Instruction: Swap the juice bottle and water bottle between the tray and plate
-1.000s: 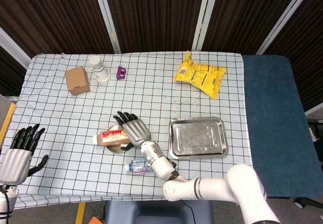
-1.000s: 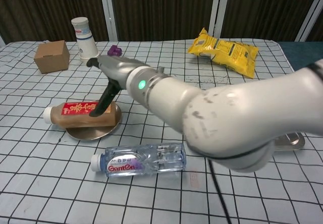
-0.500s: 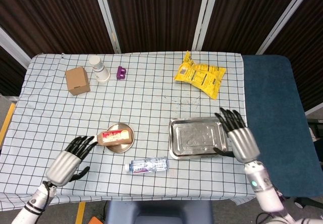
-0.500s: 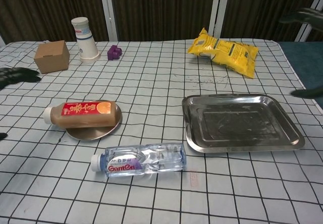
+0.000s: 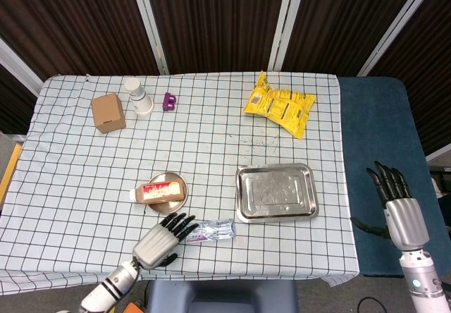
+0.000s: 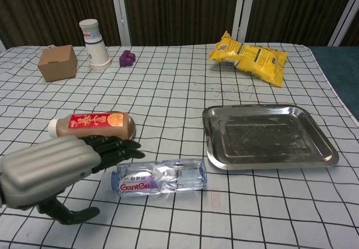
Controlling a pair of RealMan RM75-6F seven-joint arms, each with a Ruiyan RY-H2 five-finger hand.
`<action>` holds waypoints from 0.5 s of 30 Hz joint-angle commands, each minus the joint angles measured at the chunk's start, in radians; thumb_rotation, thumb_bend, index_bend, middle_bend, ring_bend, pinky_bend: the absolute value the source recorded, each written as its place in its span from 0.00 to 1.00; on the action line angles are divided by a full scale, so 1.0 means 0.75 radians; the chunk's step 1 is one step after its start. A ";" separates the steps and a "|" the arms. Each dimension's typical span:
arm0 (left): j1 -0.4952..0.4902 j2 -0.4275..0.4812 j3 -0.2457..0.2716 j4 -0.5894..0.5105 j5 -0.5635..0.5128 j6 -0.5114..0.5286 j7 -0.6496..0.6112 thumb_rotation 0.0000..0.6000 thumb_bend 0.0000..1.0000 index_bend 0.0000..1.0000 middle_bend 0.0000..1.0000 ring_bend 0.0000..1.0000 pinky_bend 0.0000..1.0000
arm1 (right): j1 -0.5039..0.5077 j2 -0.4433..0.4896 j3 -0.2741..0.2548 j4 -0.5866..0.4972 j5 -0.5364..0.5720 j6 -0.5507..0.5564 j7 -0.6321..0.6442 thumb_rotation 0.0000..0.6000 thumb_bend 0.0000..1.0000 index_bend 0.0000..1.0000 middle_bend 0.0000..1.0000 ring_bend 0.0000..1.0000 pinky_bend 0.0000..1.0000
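The water bottle (image 6: 159, 177) lies on its side on the checked tablecloth (image 5: 211, 130), near the front edge, between the plate (image 5: 171, 204) and the tray (image 5: 275, 192) and on neither. The juice bottle (image 6: 92, 126) lies across the plate, its white cap pointing left. The tray sits bare to the right.

The left hand (image 5: 161, 237) reaches over the cap end of the water bottle with its fingers (image 6: 115, 146) spread, holding nothing; whether it touches the bottle cannot be told. The right hand (image 5: 399, 209) hangs off the table's right side, over the blue surface (image 5: 384, 172), fingers apart and empty.

Half a second ago the left hand was further left, beside the juice bottle's cap, and the right hand was at the tray's right edge. Neither bottle has shifted.

Farther back stand a cardboard box (image 5: 108, 112), a paper cup (image 5: 138, 96), a small purple block (image 5: 169, 101) and a yellow snack bag (image 5: 280, 106).
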 commanded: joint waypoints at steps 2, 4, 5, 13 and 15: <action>-0.061 -0.185 -0.057 0.063 -0.145 -0.082 0.146 1.00 0.33 0.00 0.00 0.01 0.18 | -0.019 0.033 0.028 0.001 -0.024 -0.050 0.047 1.00 0.18 0.00 0.00 0.00 0.10; -0.080 -0.233 -0.082 0.125 -0.188 -0.089 0.183 1.00 0.33 0.00 0.01 0.03 0.22 | -0.023 0.043 0.030 -0.005 -0.041 -0.069 0.056 1.00 0.18 0.00 0.00 0.00 0.10; -0.086 -0.249 -0.089 0.142 -0.198 -0.087 0.188 1.00 0.33 0.00 0.02 0.05 0.24 | -0.025 0.048 0.031 -0.008 -0.047 -0.077 0.062 1.00 0.18 0.00 0.00 0.00 0.10; -0.108 -0.322 -0.094 0.261 -0.128 0.025 0.133 1.00 0.34 0.20 0.36 0.42 0.61 | -0.027 0.078 0.046 -0.031 -0.062 -0.183 0.061 1.00 0.18 0.00 0.00 0.00 0.10; -0.112 -0.326 -0.095 0.271 -0.125 0.040 0.104 1.00 0.35 0.33 0.50 0.54 0.71 | -0.031 0.084 0.050 -0.039 -0.072 -0.193 0.059 1.00 0.18 0.00 0.00 0.00 0.10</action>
